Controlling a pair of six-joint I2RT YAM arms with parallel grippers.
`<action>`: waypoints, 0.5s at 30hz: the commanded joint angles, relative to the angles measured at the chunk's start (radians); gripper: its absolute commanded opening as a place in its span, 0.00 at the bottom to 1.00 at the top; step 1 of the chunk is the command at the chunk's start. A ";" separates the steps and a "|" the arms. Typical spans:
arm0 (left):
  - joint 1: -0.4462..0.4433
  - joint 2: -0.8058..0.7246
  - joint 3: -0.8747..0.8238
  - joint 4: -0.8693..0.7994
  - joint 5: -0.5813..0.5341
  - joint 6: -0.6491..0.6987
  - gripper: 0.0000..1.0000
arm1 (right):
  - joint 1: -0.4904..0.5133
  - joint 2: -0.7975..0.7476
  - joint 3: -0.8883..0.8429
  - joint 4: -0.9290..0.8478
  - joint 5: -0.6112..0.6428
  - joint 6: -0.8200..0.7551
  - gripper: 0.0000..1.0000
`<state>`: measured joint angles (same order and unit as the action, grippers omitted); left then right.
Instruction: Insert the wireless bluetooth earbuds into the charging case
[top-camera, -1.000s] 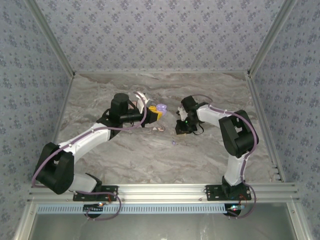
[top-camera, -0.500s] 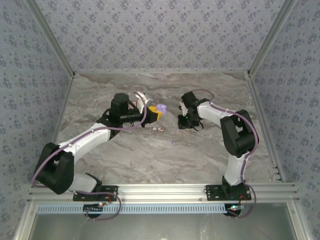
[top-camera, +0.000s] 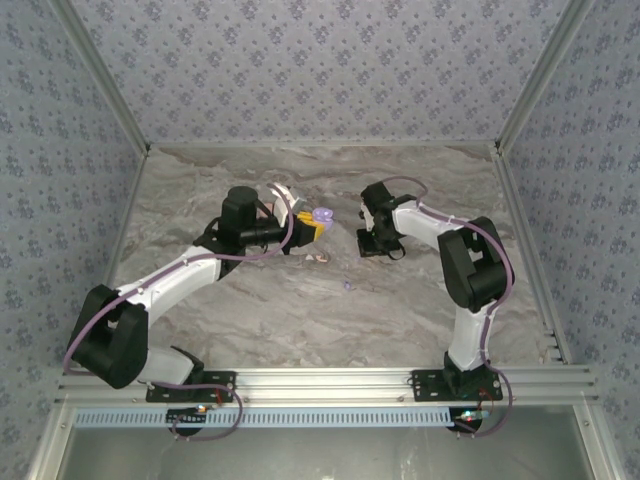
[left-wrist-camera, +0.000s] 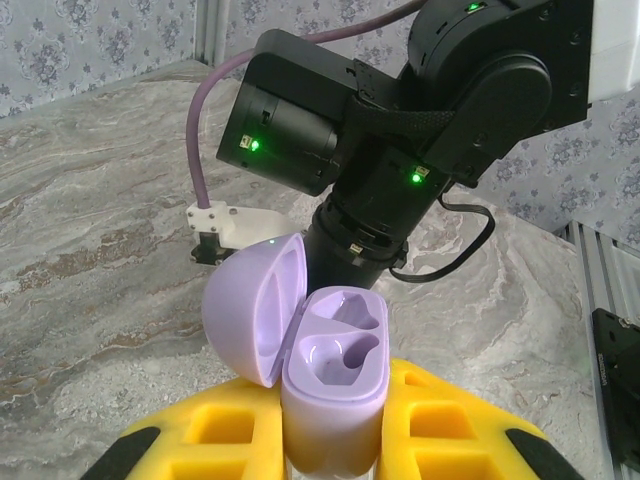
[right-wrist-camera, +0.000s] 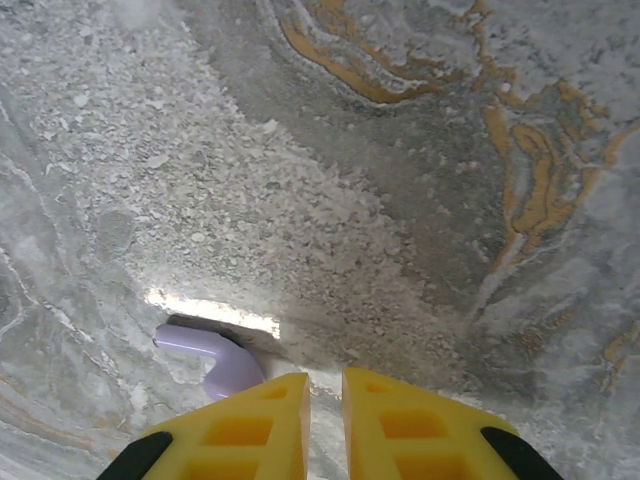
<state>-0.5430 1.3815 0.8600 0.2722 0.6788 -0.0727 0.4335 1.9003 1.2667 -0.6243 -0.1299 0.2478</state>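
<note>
Now the left gripper (left-wrist-camera: 335, 425) is clamping the lilac charging case (left-wrist-camera: 336, 345) between its yellow fingers (left-wrist-camera: 450, 430), and it is holding that case upright. The lid (left-wrist-camera: 250, 310) is hanging open, swung over to the left of the case body in the left wrist view. The two moulded wells in the case are facing up toward the camera. Behind the case, the right arm (left-wrist-camera: 400, 120) is looming large, with green lights glowing on its black housing.

From the overhead camera, the right gripper (top-camera: 367, 245) is sitting to the right of the case, near it but clearly apart, and it is pointing down at the bench (top-camera: 250, 320). In its own wrist view, its two yellow fingers are drawn almost together, with just a thin slit of marbled bench showing between them. So that gripper is holding nothing.

A lilac earbud (right-wrist-camera: 218, 362) is lying just outside one fingertip, on the left of that view. Its stem is pointing away from the gripper, and I cannot tell whether it is actually touching the finger.

Overhead again, a pinkish-white marking (top-camera: 318, 259) is showing on the bench just nearer the arm bases than the case. Another lilac earbud (top-camera: 347, 285) is lying nearer the bases again and a little to the right of the case, apart from both grippers.
</note>
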 joint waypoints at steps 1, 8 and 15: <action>0.004 -0.029 0.008 0.008 0.000 0.006 0.12 | -0.001 -0.060 -0.004 -0.041 0.007 0.003 0.19; 0.004 -0.035 0.007 0.008 -0.001 0.007 0.12 | 0.002 -0.071 -0.039 -0.038 -0.184 -0.038 0.16; 0.004 -0.038 0.007 0.005 0.001 0.008 0.12 | 0.003 -0.029 -0.043 -0.015 -0.236 -0.029 0.14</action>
<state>-0.5430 1.3815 0.8604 0.2687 0.6788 -0.0727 0.4347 1.8503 1.2289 -0.6319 -0.3195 0.2237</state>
